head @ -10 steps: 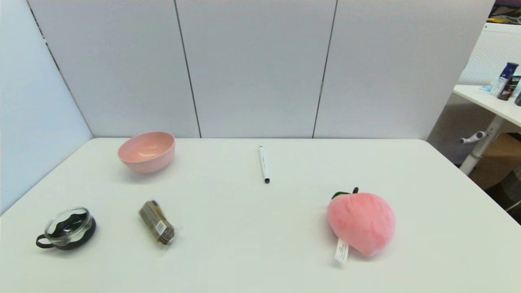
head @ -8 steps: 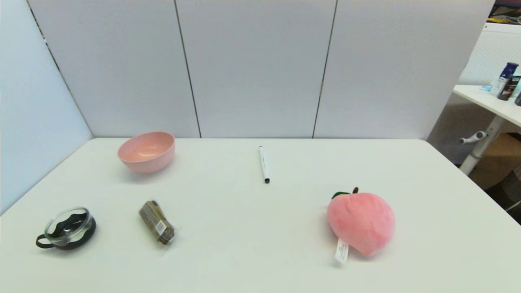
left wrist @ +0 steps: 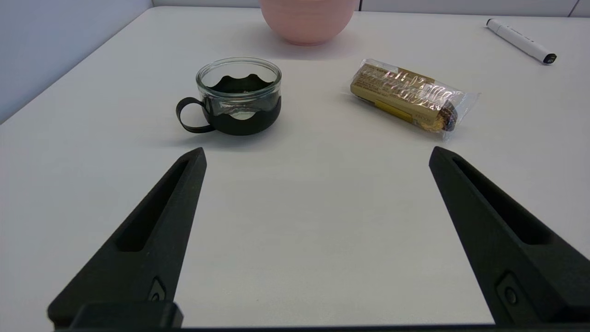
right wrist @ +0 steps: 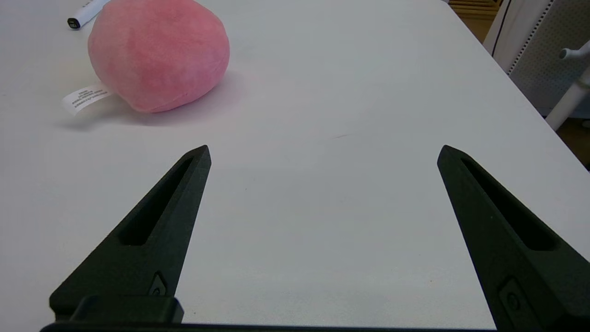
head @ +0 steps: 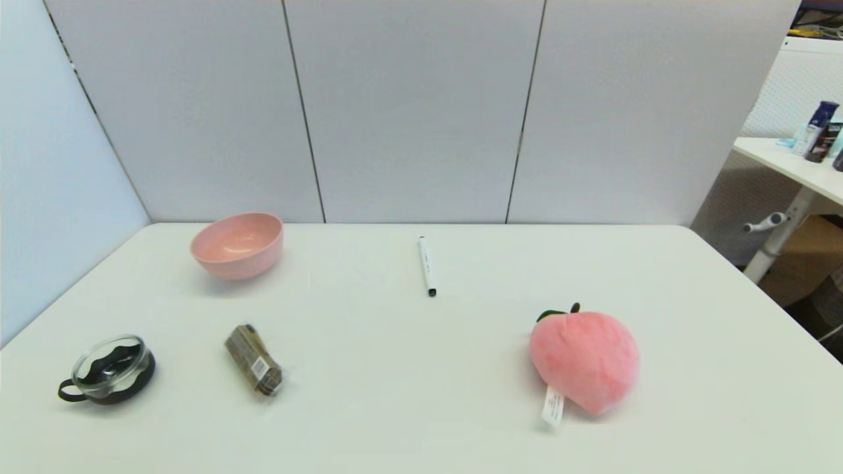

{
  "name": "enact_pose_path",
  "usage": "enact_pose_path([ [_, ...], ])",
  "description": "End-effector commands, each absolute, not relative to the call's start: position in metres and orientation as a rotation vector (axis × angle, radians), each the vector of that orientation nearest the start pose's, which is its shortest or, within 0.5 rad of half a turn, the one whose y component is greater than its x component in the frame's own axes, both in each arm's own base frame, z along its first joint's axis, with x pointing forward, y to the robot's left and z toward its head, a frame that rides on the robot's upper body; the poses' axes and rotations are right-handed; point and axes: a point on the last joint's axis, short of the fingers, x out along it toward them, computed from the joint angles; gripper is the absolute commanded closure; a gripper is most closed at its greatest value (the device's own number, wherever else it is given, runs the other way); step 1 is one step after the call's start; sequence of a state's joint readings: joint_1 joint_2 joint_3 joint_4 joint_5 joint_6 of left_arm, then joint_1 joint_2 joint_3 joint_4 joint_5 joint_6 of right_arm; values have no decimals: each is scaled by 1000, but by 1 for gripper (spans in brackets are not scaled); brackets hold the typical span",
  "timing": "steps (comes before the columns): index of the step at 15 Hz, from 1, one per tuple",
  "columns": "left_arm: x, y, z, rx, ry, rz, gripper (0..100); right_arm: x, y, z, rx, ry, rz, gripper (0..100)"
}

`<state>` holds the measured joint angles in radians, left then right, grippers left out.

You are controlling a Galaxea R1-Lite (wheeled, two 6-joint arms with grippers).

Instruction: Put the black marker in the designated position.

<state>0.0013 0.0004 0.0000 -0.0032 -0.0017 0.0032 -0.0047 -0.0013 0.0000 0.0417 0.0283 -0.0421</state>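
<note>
- The black marker [head: 427, 266] lies flat on the table [head: 421, 395], upper centre of the head view.
- Left hand [left wrist: 315, 157] gapes wide, empty.
- Right hand [right wrist: 322, 154] gapes wide, empty.

Grey panel walls [head: 408, 112] back the white table [head: 408, 395]; a side table [head: 790, 168] stands right.

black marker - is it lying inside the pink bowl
No, the black marker lies flat on the bare white table, well apart from the pink bowl, which stands off towards the robot's left.
</note>
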Motion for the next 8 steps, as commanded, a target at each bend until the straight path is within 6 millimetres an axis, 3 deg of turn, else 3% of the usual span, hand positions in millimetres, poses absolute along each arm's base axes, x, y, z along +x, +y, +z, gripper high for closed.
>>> enact_pose_path([
  [1,-23,0,76,3,-2,0,0,-23,1,71,-42,41,25,0],
  [8,-23,0,76,-2,-2,5,0,-23,1,71,-42,41,24,0],
])
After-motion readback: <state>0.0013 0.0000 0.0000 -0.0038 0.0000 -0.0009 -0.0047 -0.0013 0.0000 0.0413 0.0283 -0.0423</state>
